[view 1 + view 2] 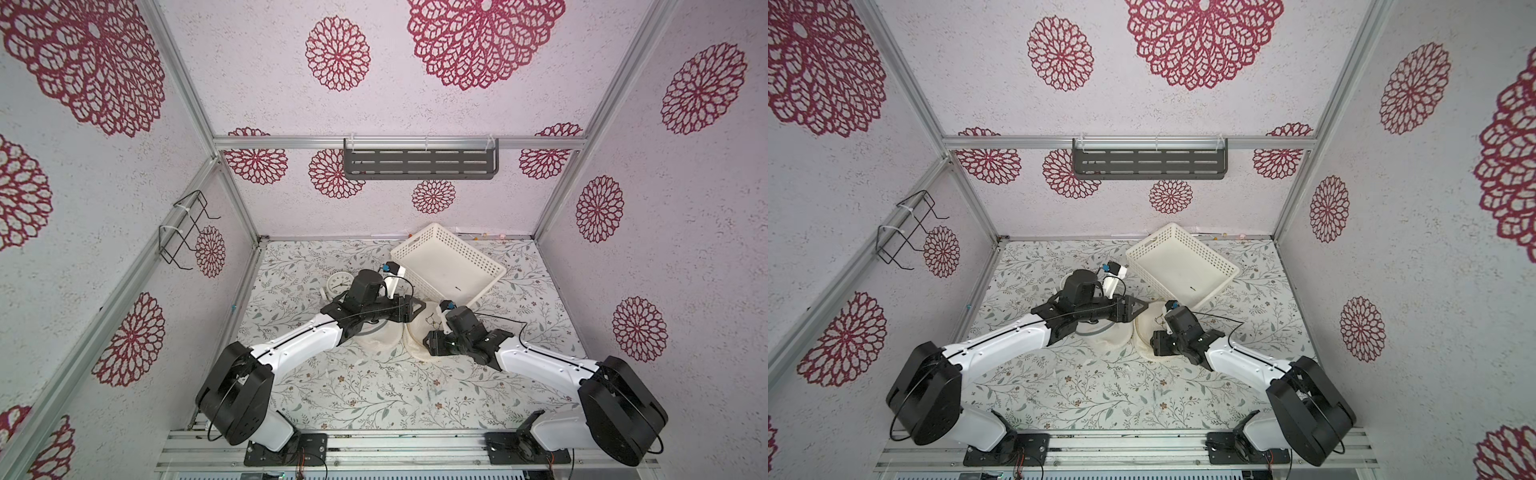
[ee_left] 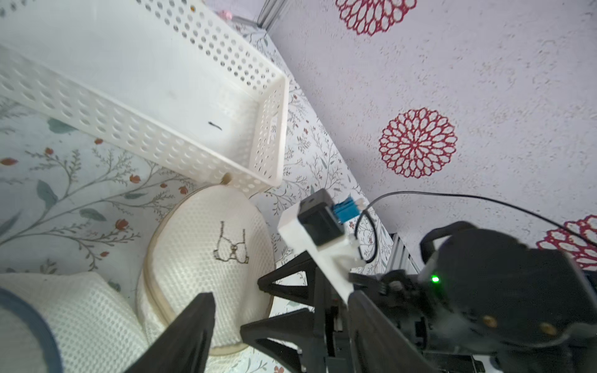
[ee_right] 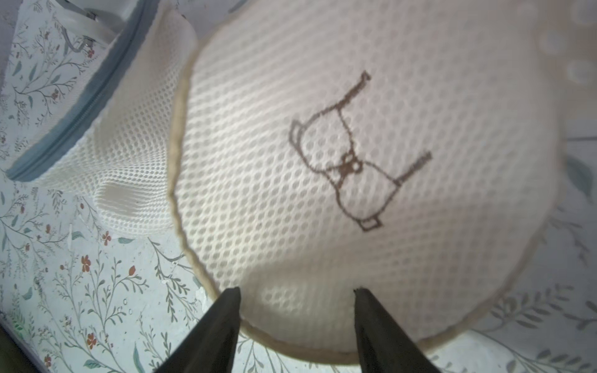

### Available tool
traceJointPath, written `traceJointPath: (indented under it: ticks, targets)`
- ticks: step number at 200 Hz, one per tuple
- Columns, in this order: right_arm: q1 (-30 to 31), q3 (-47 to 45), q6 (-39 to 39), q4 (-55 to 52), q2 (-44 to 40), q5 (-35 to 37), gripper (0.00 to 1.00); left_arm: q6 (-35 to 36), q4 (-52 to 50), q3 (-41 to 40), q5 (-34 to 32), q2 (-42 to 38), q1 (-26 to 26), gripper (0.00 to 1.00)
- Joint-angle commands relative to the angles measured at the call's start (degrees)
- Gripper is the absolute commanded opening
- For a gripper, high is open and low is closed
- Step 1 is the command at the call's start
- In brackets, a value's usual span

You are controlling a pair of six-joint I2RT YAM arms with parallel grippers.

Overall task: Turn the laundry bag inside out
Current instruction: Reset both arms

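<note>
right hand (image 3: 295, 290) apart at laundry bag (image 3: 274, 193) rim, left hand (image 1: 417, 309) apart over it

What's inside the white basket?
Only a tiny dark speck shows on the floor of the basket; otherwise it looks bare. In both top views the left arm covers no corner inside, so the whole floor can be checked.

**Left arm** (image 1: 299, 340) and **right arm** (image 1: 540, 365), in a top view: white link shells between black joint housings. Black drum-shaped shoulders sit at 7 and 5 o'clock, above screwed black base plates (image 1: 286, 449). A thin black cable (image 1: 505, 322) runs along each arm. The right wrist carries a white camera bracket (image 2: 310, 248), a blue connector (image 2: 345, 210) and a green light (image 2: 435, 278). The right gripper (image 3: 297, 290) has tapered black fingers (image 3: 213, 332).
</note>
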Motion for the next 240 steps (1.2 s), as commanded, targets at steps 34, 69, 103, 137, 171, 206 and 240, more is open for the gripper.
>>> traceJointPath:
  ticks: [34,69,103,137,171,206,240]
  targets:
    - [-6.6,3.0,-2.7,-1.4,-18.8,6.1,0.79,12.7,-8.6,-1.6,-39.1,-14.3,0.4,0.93]
    - [-22.9,-5.2,-6.8,1.2,-31.3,18.2,0.82,19.4,-9.3,-8.2,-50.9,-23.7,9.8,0.99]
    - [-31.0,-20.8,-12.3,22.2,-31.1,26.8,0.83,21.0,-5.9,-17.5,-48.4,-29.1,26.1,0.99]
    - [-31.4,-31.5,-22.9,54.5,-20.1,20.7,0.84,22.5,4.6,-27.8,-43.5,-30.3,36.1,0.98]
    - [-31.7,-27.1,-26.9,69.7,-5.1,12.8,0.86,23.4,16.0,-32.6,-37.5,-23.7,40.9,0.98]
    - [-32.5,-23.1,-31.5,79.9,7.7,7.6,0.85,27.7,25.9,-35.0,-32.6,-16.8,42.5,0.99]
    - [-33.9,-27.2,-29.0,89.0,9.9,10.2,0.90,28.5,34.2,-35.2,-28.2,-10.3,44.0,1.00]
